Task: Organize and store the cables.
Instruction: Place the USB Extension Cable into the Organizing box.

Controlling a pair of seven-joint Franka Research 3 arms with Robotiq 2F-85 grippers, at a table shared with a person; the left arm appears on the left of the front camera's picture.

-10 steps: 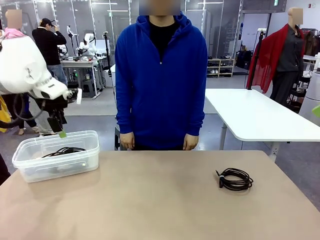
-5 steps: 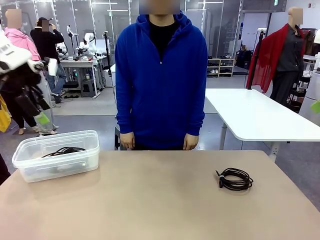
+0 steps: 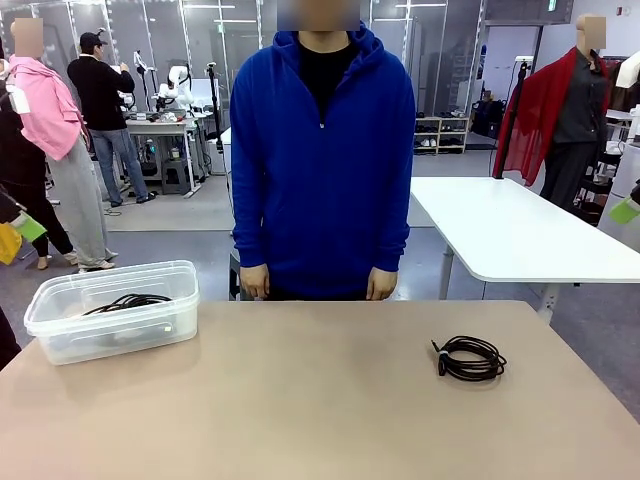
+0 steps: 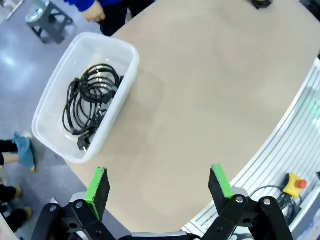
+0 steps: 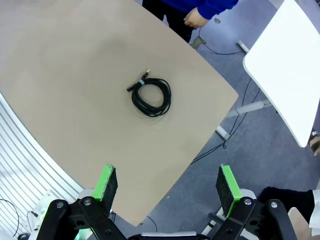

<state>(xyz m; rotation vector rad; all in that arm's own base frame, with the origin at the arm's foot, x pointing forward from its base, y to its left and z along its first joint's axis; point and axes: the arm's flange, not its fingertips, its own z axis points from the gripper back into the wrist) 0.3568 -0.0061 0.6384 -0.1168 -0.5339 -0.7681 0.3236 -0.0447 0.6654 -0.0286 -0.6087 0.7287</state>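
The left gripper [image 4: 159,185] hangs high over the near-left part of the beige worktop [image 4: 200,100], its green-padded fingers [image 4: 97,186] spread wide with nothing between them and touching nothing. The right gripper [image 5: 166,186] hangs likewise over the right side, its fingers [image 5: 227,184] just as wide apart and empty.

There is one clear, rectangular plastic box [image 3: 120,338] with rounded corners at the worktop's far-left corner. Inside it lie the stored black cables [image 4: 92,100]: thin cords wound in loose overlapping loops, with a small plug at the lower end. Whether they make two coils or more I cannot tell.

One more coiled black cable [image 3: 470,358] lies flat on the bare worktop well to the right, far apart from the box. It is a neat round ring of several turns, with a short plug end sticking out at one side [image 5: 151,96].

One person in a blue hooded top [image 3: 322,150] stands at the far edge, both hands down.
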